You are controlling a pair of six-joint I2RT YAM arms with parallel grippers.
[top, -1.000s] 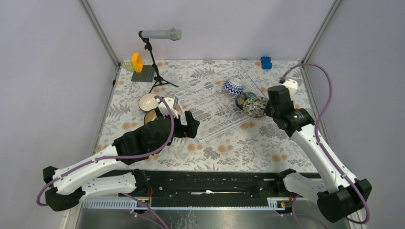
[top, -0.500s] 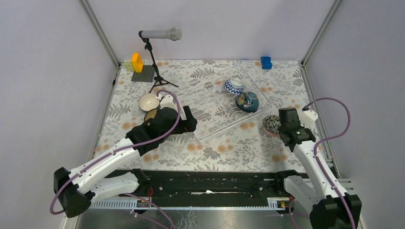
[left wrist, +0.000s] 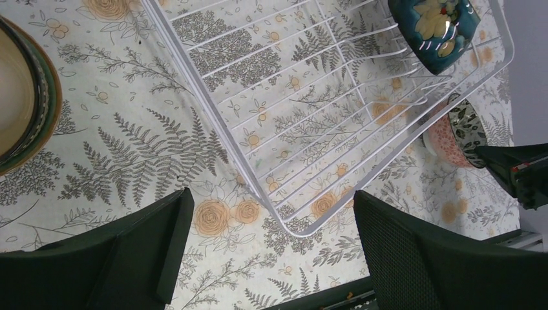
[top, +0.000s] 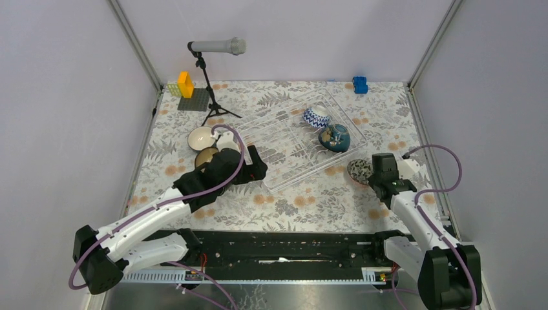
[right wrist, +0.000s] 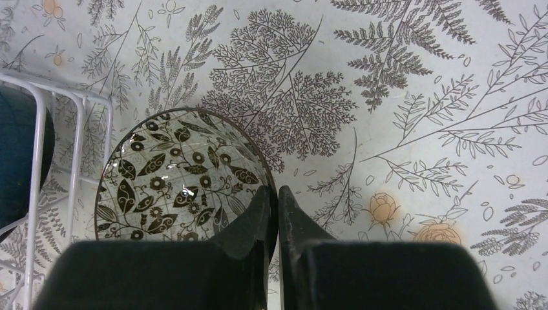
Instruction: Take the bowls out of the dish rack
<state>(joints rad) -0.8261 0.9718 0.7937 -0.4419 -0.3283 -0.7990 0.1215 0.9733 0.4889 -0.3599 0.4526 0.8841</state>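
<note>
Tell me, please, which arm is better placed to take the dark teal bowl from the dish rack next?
Probably left: the left gripper is open and empty by the dish rack, while the right gripper is shut on the rim of the patterned bowl, outside it.

The right claw pinches the near right rim of a bowl, one finger inside and one outside. The bowl's white inside bears black leaves and flowers. Just beside it lies a white wire corner of the dish rack, holding a dark teal bowl. Fern-printed cloth covers the desk.
</note>
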